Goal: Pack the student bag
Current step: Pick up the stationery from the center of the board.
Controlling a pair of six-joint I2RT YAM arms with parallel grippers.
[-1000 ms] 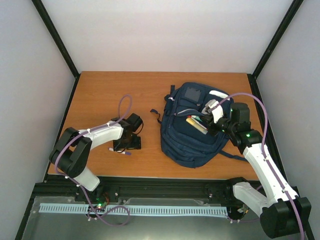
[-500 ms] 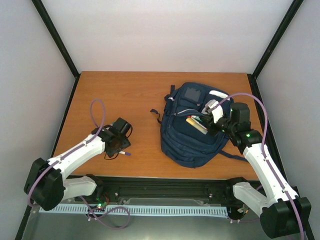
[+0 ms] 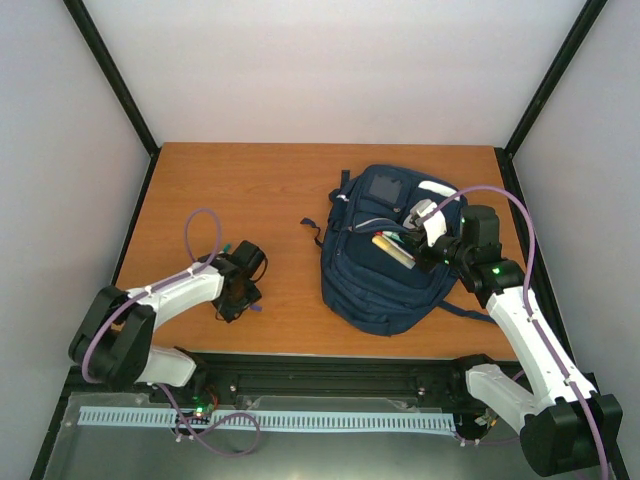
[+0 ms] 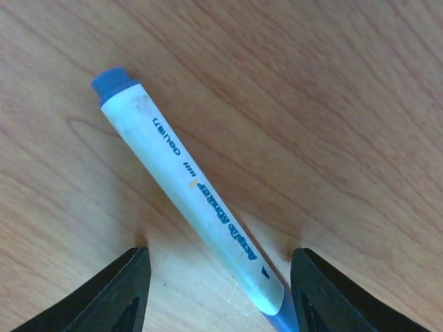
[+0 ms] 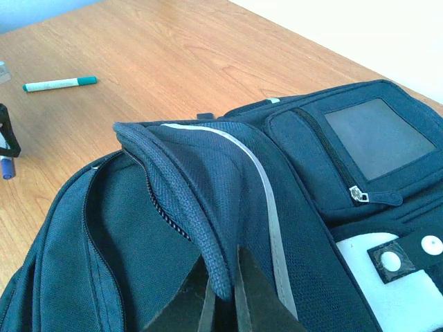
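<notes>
Pen (image 4: pixel 194 200), lower tip cut off, on counter (image 4: pixel 332 104) inside released left gripper (image 4: pixel 218 294); right gripper (image 5: pixel 221 294) clenched bag (image 5: pixel 277 207) rim; left arm's elbow had shifted since.

Navy student bag (image 3: pixel 385 262) lies flat at table's right, seemingly open, flap raised

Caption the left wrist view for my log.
Open left hand poised over a blue-capped white marker lying diagonally on the wooden table.
</notes>
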